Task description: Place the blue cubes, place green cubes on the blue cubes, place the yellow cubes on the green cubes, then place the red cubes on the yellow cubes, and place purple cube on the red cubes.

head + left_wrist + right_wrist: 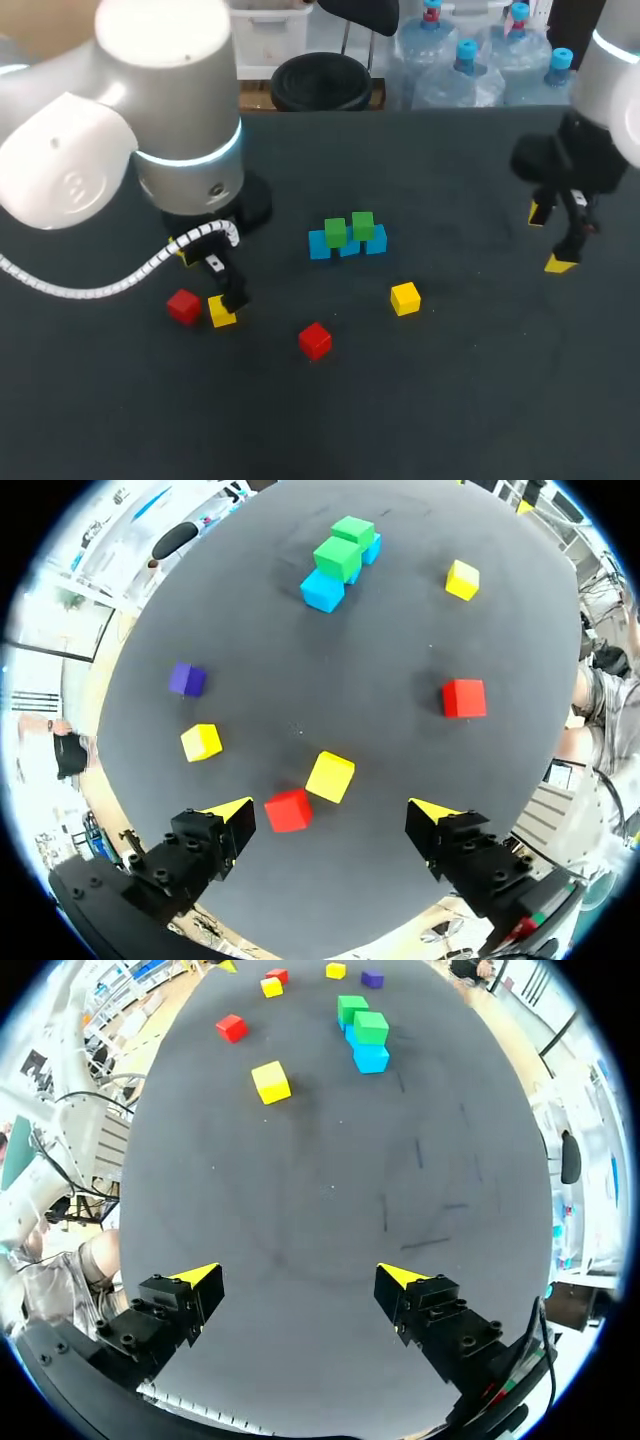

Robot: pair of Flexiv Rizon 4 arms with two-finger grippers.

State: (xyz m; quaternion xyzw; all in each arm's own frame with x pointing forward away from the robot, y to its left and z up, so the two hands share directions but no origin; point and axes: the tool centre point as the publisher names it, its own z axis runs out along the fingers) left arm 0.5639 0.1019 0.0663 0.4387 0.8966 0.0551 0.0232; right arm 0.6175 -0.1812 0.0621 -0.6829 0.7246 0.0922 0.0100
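Note:
Three blue cubes (348,246) stand in a row mid-table, with two green cubes (362,224) on top of them; the same stack (338,556) appears far ahead of the left gripper. My left gripper (330,810) hangs open above a red cube (288,809) and a yellow cube (330,776) that lie between its fingers, held by neither. A second yellow cube (200,742) and the purple cube (187,679) lie beside it. Another red cube (315,340) and a yellow cube (405,298) lie in front of the stack. My right gripper (550,238) hangs open and empty at the right.
The left arm's big joint (170,110) hides the back left of the dark table (470,400), including the purple cube, in the head view. A cable (120,280) trails from that arm over the table's left side.

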